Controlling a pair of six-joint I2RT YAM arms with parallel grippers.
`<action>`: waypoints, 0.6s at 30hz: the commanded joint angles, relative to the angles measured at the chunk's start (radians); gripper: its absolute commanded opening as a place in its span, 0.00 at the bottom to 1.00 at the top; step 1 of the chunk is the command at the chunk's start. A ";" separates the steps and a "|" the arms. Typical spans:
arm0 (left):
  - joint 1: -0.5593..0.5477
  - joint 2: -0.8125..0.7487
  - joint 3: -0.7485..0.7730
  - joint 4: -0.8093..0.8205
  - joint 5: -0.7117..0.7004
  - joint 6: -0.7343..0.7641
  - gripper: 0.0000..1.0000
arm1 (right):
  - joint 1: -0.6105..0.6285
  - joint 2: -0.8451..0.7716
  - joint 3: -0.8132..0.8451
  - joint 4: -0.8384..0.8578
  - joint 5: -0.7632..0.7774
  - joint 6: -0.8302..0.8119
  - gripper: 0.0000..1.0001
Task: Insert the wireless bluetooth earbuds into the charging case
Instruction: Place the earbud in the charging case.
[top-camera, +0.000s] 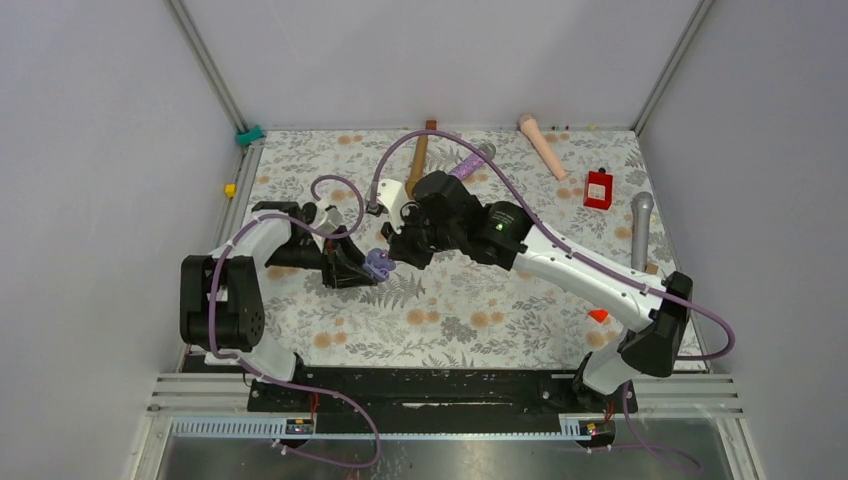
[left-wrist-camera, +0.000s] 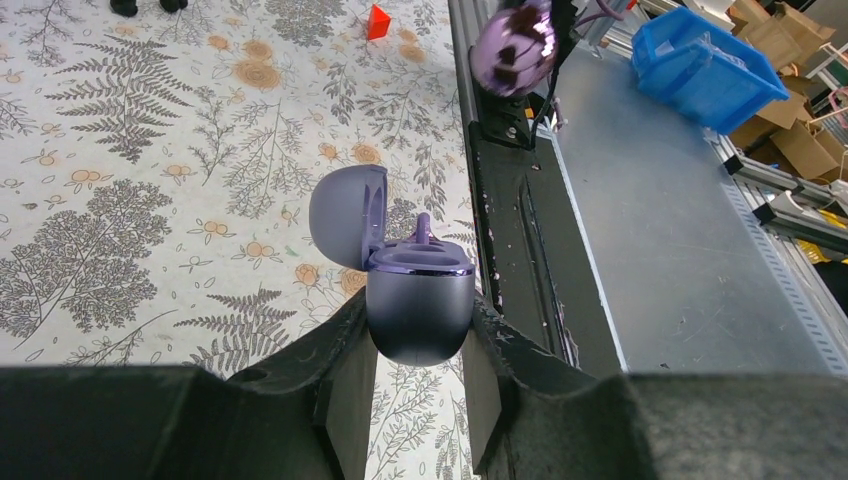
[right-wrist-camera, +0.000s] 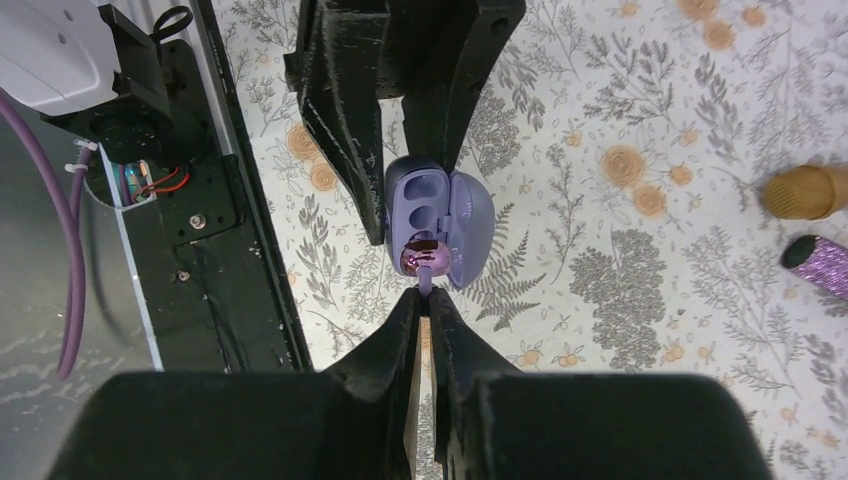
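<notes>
The left gripper clamps the charging case by its sides, lid swung open toward 10 o'clock; seen from the right wrist, the right gripper pinches a lilac earbud by its stem at the case's 6 o'clock socket.

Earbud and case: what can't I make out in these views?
Right wrist view: the right hand covers the end of the earbud stem; how deep it sits in the case is unclear.
Left wrist view: the case's rim hides its slots; only the stem tip shows.
Top view: the right arm covers the earbud; the case is a small lilac blob.
</notes>
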 joint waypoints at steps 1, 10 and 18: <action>-0.010 -0.059 -0.024 -0.041 0.104 0.088 0.00 | -0.002 0.018 0.051 0.012 -0.028 0.061 0.00; -0.027 -0.087 -0.052 -0.041 0.109 0.133 0.00 | 0.001 0.079 0.088 0.007 -0.071 0.116 0.00; -0.026 -0.092 -0.048 -0.040 0.112 0.122 0.00 | 0.012 0.093 0.082 0.013 -0.073 0.119 0.00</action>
